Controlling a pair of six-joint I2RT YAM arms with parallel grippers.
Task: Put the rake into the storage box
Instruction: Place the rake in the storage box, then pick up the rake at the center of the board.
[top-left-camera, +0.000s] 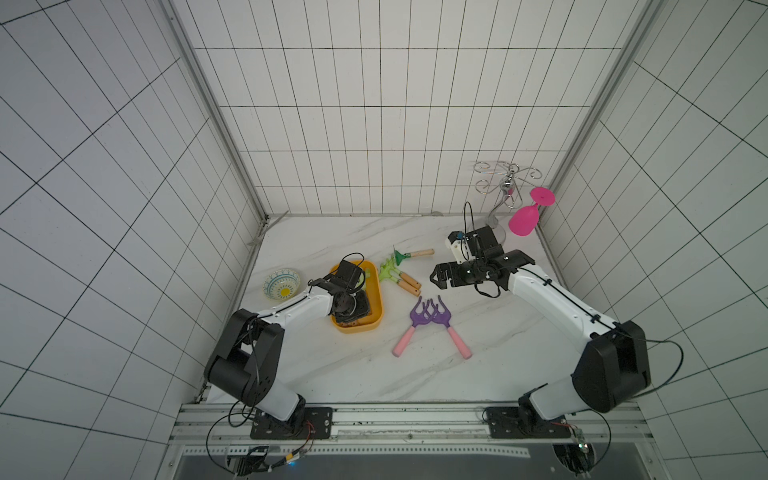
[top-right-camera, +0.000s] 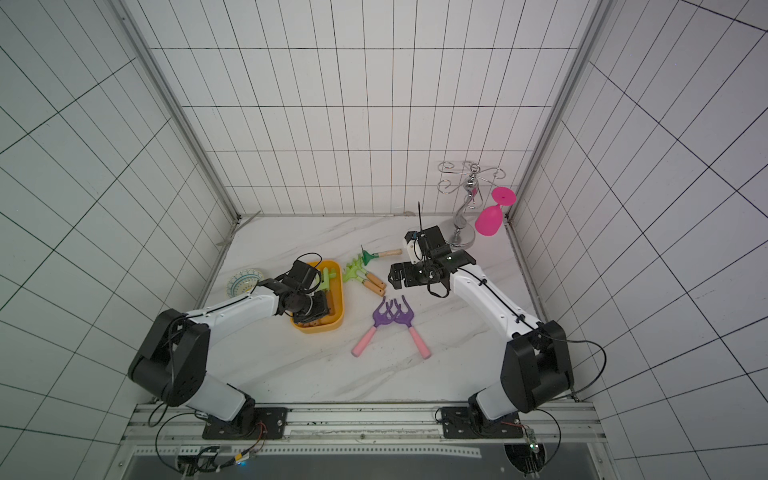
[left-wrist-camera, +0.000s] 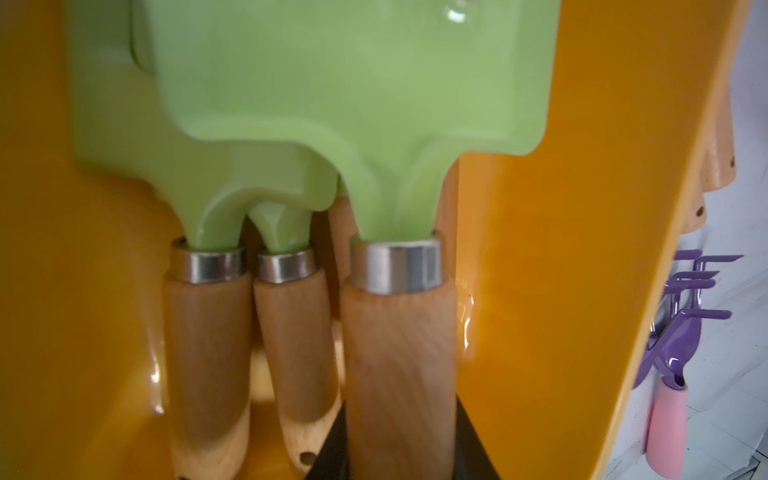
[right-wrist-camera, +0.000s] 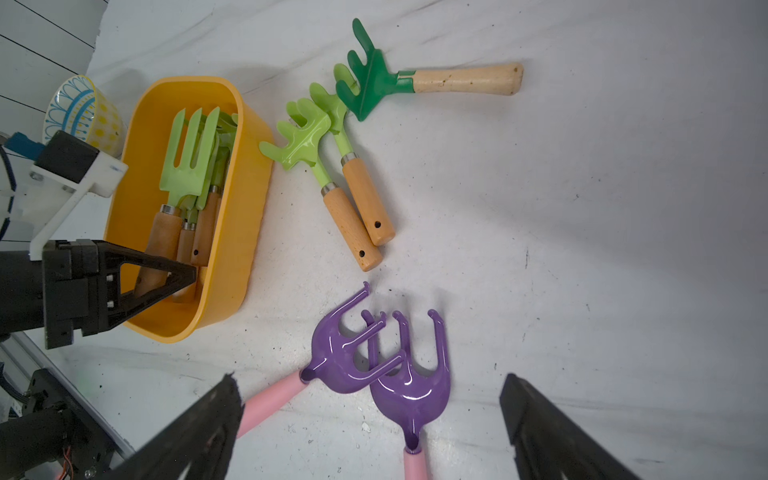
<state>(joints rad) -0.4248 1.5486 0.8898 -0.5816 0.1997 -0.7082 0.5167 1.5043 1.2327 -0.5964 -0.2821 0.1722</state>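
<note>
Light-green rake (left-wrist-camera: 392, 199), wooden handle, inside storage box (right-wrist-camera: 245, 199); box yellow-orange, round-cornered, upright.

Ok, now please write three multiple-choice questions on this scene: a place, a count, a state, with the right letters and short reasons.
1. Where is the dark green rake relative to the storage box?
A) inside it
B) under it
C) outside it, on the table

2. How many purple rakes are there?
A) two
B) one
C) four

3. How is the right hand?
A) shut on a purple rake
B) open, empty
C) shut on the dark green rake

Key: 1 C, it lies on the table beyond the box's wall; 2 A, two purple heads overlap, each with a pink handle; 3 B, its fingers stand wide apart, gripping nothing.
</note>
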